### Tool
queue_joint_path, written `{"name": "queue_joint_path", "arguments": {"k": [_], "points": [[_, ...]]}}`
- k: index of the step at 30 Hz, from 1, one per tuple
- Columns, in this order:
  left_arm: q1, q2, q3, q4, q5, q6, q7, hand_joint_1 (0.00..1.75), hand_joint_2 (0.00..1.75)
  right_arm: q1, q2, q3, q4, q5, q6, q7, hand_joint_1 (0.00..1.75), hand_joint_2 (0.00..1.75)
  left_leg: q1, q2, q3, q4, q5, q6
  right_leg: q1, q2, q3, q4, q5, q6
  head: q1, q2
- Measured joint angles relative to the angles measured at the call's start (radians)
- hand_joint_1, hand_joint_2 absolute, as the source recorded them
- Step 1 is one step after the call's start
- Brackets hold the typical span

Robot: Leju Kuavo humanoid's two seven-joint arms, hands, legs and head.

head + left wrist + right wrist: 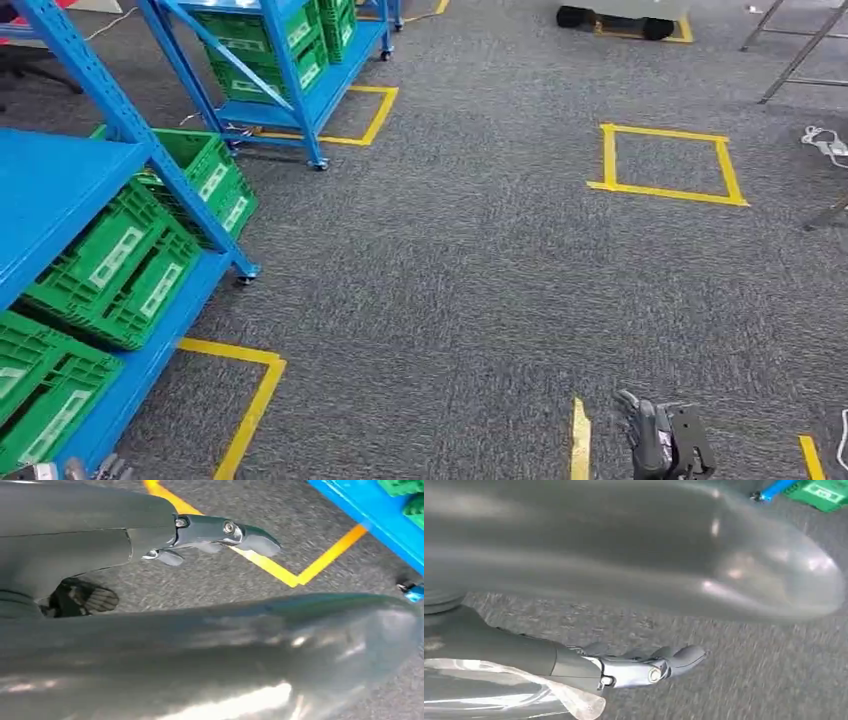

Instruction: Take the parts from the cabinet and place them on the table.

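The blue cabinet (60,190) stands at the left of the head view, with green crates (120,265) on its lower shelves. Low at the right edge of that view hangs my right hand (662,440) over the carpet. In the right wrist view my right hand (574,665) has its fingers (674,657) stretched out, and a clear plastic bag (579,704) lies under the wrist and palm. My left hand (95,468) peeks in at the bottom left. In the left wrist view its fingers (225,532) are straight and apart from the thumb (300,640), with nothing between them.
A second blue rack (300,60) with green crates stands behind the first. Yellow tape squares (665,165) mark the grey carpet. A wheeled base (615,18) sits at the far top, metal legs (800,50) at the top right, and a white cable (828,145) at the right edge.
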Motion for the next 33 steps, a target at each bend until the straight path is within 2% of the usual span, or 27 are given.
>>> {"name": "queue_joint_path", "arguments": {"k": [1, 2, 4, 5, 6, 7, 9, 10, 11, 12, 13, 15, 16, 17, 18, 20, 21, 22, 23, 25, 26, 27, 28, 29, 31, 32, 33], "points": [[0.003, 0.001, -0.005, -0.002, 0.003, 0.003, -0.001, 0.0, 0.0, 0.0, 0.002, -0.003, -0.001, 0.002, 0.002, 0.0, 0.0, 0.0, -0.001, 0.059, -0.003, 0.017, -0.012, -0.004, -0.001, -0.009, 0.013, -0.011, 0.002, -0.001, -0.002, 0.0], [0.002, 0.006, -0.01, -0.002, 0.005, 0.007, -0.001, 0.0, 0.0, 0.002, 0.005, -0.005, -0.002, 0.003, 0.004, 0.001, 0.0, 0.0, 0.0, 0.098, -0.027, 0.065, -0.04, -0.01, -0.001, -0.021, 0.023, -0.016, -0.001, -0.006, -0.003, 0.0], [-0.002, 0.013, -0.022, -0.002, 0.01, 0.024, -0.005, 0.0, 0.0, 0.007, 0.007, -0.01, -0.002, 0.009, 0.011, 0.005, 0.0, 0.0, 0.006, 0.117, -0.109, 0.216, -0.104, -0.019, 0.0, -0.046, 0.032, -0.016, -0.012, -0.006, -0.004, 0.0], [0.001, 0.018, -0.03, -0.002, 0.013, 0.037, -0.009, 0.0, 0.0, 0.008, 0.01, -0.015, -0.002, 0.016, 0.016, 0.008, 0.0, 0.0, 0.01, 0.118, -0.147, 0.279, -0.117, -0.025, -0.001, -0.056, 0.039, -0.016, -0.02, -0.005, -0.003, 0.0], [0.006, 0.025, -0.042, -0.003, 0.019, 0.05, -0.015, 0.0, 0.0, 0.008, 0.014, -0.021, -0.002, 0.025, 0.024, 0.01, 0.0, 0.0, 0.016, 0.12, -0.163, 0.298, -0.106, -0.031, -0.002, -0.065, 0.048, -0.016, -0.027, -0.001, -0.003, 0.0], [0.009, 0.031, -0.052, -0.003, 0.026, 0.06, -0.016, 0.0, 0.0, 0.008, 0.019, -0.025, -0.002, 0.03, 0.028, 0.011, 0.0, 0.0, 0.021, 0.121, -0.155, 0.269, -0.071, -0.036, -0.003, -0.071, 0.057, -0.016, -0.034, 0.003, -0.003, 0.0], [0.014, 0.043, -0.069, -0.004, 0.038, 0.074, -0.017, 0.0, 0.0, 0.008, 0.025, -0.035, -0.002, 0.038, 0.035, 0.016, 0.0, 0.0, 0.029, 0.13, -0.09, 0.117, 0.035, -0.044, -0.008, -0.081, 0.082, -0.015, -0.053, 0.014, -0.004, 0.0], [0.016, 0.048, -0.076, -0.004, 0.043, 0.077, -0.018, 0.0, 0.0, 0.008, 0.027, -0.041, -0.002, 0.041, 0.037, 0.016, 0.0, 0.0, 0.032, 0.143, -0.059, 0.047, 0.064, -0.048, -0.009, -0.086, 0.079, -0.014, -0.064, 0.024, -0.004, 0.0], [0.016, 0.05, -0.085, -0.004, 0.045, 0.082, -0.018, 0.0, 0.0, 0.006, 0.027, -0.047, -0.001, 0.043, 0.038, 0.018, 0.0, 0.0, 0.021, 0.147, -0.045, 0.038, 0.04, -0.046, -0.005, -0.089, 0.082, -0.011, -0.074, 0.033, -0.01, 0.0], [0.015, 0.054, -0.092, -0.006, 0.048, 0.084, -0.02, 0.0, 0.0, 0.006, 0.027, -0.052, -0.001, 0.045, 0.041, 0.019, 0.0, 0.0, 0.022, 0.146, -0.038, 0.023, 0.025, -0.027, -0.003, -0.091, 0.082, -0.009, -0.077, 0.036, -0.012, 0.0], [0.019, 0.057, -0.099, -0.006, 0.05, 0.086, -0.02, 0.0, 0.0, 0.005, 0.029, -0.054, -0.001, 0.047, 0.041, 0.02, 0.0, 0.0, 0.021, 0.143, -0.04, 0.022, 0.022, -0.022, -0.004, -0.093, 0.085, -0.01, -0.078, 0.038, -0.005, 0.0], [0.022, 0.061, -0.104, -0.007, 0.052, 0.088, -0.021, 0.0, 0.0, 0.003, 0.032, -0.059, -0.001, 0.048, 0.042, 0.02, 0.0, 0.0, 0.02, 0.138, -0.032, 0.021, 0.015, -0.006, -0.009, -0.093, 0.103, -0.008, -0.08, 0.047, -0.006, 0.0], [0.024, 0.062, -0.108, -0.01, 0.052, 0.089, -0.022, 0.0, 0.0, 0.003, 0.035, -0.061, -0.001, 0.049, 0.042, 0.02, 0.0, 0.0, 0.022, 0.137, -0.022, 0.014, 0.011, 0.0, -0.012, -0.084, 0.09, 0.012, -0.088, 0.05, -0.002, 0.0], [0.025, 0.063, -0.112, -0.011, 0.053, 0.09, -0.023, 0.0, 0.0, 0.003, 0.037, -0.064, -0.001, 0.05, 0.042, 0.02, 0.0, 0.0, 0.021, 0.136, -0.014, 0.014, 0.007, 0.006, -0.012, -0.068, 0.057, 0.073, -0.102, 0.051, 0.0, 0.0], [0.021, 0.066, -0.115, -0.013, 0.054, 0.09, -0.024, 0.0, 0.0, 0.003, 0.037, -0.065, -0.001, 0.052, 0.043, 0.019, 0.0, 0.0, 0.02, 0.136, -0.011, 0.014, 0.002, 0.014, -0.012, -0.06, 0.003, 0.16, -0.125, 0.052, 0.002, 0.0], [0.02, 0.069, -0.119, -0.013, 0.055, 0.092, -0.025, 0.0, 0.0, 0.008, 0.038, -0.066, -0.001, 0.051, 0.043, 0.021, 0.0, 0.0, 0.015, 0.129, -0.001, 0.014, -0.01, 0.02, -0.012, -0.054, -0.107, 0.31, -0.179, 0.052, 0.003, 0.0], [0.021, 0.069, -0.12, -0.013, 0.055, 0.092, -0.024, 0.0, 0.0, 0.011, 0.038, -0.066, 0.0, 0.051, 0.043, 0.021, 0.0, 0.0, 0.013, 0.126, 0.008, 0.014, -0.017, 0.022, -0.011, -0.053, -0.142, 0.337, -0.185, 0.049, 0.003, 0.0], [0.023, 0.07, -0.122, -0.013, 0.055, 0.092, -0.024, 0.0, 0.0, 0.013, 0.039, -0.067, 0.0, 0.051, 0.043, 0.021, 0.0, 0.0, 0.011, 0.122, 0.021, 0.014, -0.026, 0.021, -0.01, -0.053, -0.155, 0.321, -0.165, 0.045, 0.003, 0.0], [0.024, 0.07, -0.125, -0.013, 0.055, 0.092, -0.025, 0.0, 0.0, 0.014, 0.039, -0.068, 0.0, 0.051, 0.043, 0.021, 0.0, 0.0, 0.01, 0.119, 0.036, 0.014, -0.036, 0.021, -0.008, -0.052, -0.147, 0.267, -0.123, 0.039, 0.003, 0.0], [0.023, 0.07, -0.128, -0.013, 0.055, 0.092, -0.025, 0.0, 0.0, 0.016, 0.039, -0.074, 0.0, 0.052, 0.044, 0.021, 0.0, 0.0, 0.01, 0.116, 0.067, 0.012, -0.058, 0.018, 0.001, -0.051, -0.105, 0.106, 0.006, 0.025, 0.003, 0.0], [0.023, 0.071, -0.129, -0.013, 0.055, 0.093, -0.025, 0.0, 0.0, 0.016, 0.039, -0.074, 0.0, 0.051, 0.045, 0.021, 0.0, 0.0, 0.009, 0.115, 0.071, 0.014, -0.067, 0.013, 0.008, -0.05, -0.102, 0.064, 0.039, 0.019, 0.003, 0.0], [0.023, 0.071, -0.132, -0.013, 0.056, 0.093, -0.025, 0.0, 0.0, 0.013, 0.039, -0.074, 0.002, 0.051, 0.045, 0.023, 0.0, 0.0, 0.007, 0.11, 0.071, 0.01, -0.072, 0.006, 0.009, -0.05, -0.096, 0.056, 0.004, 0.016, 0.004, 0.0], [0.022, 0.071, -0.134, -0.013, 0.056, 0.093, -0.026, 0.0, 0.0, 0.014, 0.039, -0.076, 0.001, 0.051, 0.045, 0.022, 0.0, 0.0, 0.008, 0.111, 0.071, 0.002, -0.078, -0.001, 0.01, -0.05, -0.083, 0.056, 0.012, 0.011, 0.003, 0.0], [0.024, 0.071, -0.134, -0.013, 0.056, 0.093, -0.026, 0.0, 0.0, 0.016, 0.039, -0.077, 0.001, 0.052, 0.045, 0.021, 0.0, 0.0, 0.007, 0.111, 0.083, 0.012, -0.07, -0.006, 0.01, -0.051, -0.091, 0.049, 0.019, 0.006, 0.001, 0.0], [0.024, 0.075, -0.134, -0.013, 0.057, 0.095, -0.026, 0.0, 0.0, 0.019, 0.042, -0.077, 0.001, 0.052, 0.045, 0.021, 0.0, 0.0, 0.006, 0.113, 0.094, 0.019, -0.079, -0.013, 0.0, -0.05, -0.051, 0.034, 0.018, -0.001, 0.003, 0.0], [0.023, 0.075, -0.136, -0.013, 0.057, 0.094, -0.027, 0.0, 0.0, 0.018, 0.042, -0.079, 0.001, 0.052, 0.045, 0.021, 0.0, 0.0, 0.006, 0.118, 0.078, 0.062, -0.082, -0.018, 0.001, -0.051, -0.037, 0.028, 0.013, -0.008, -0.004, 0.0], [0.019, 0.078, -0.138, -0.013, 0.057, 0.094, -0.027, 0.0, 0.0, 0.016, 0.042, -0.079, 0.001, 0.052, 0.045, 0.021, 0.0, 0.0, 0.008, 0.119, 0.041, 0.125, -0.097, -0.023, 0.001, -0.051, -0.03, 0.025, 0.008, -0.011, -0.007, 0.0]]}}
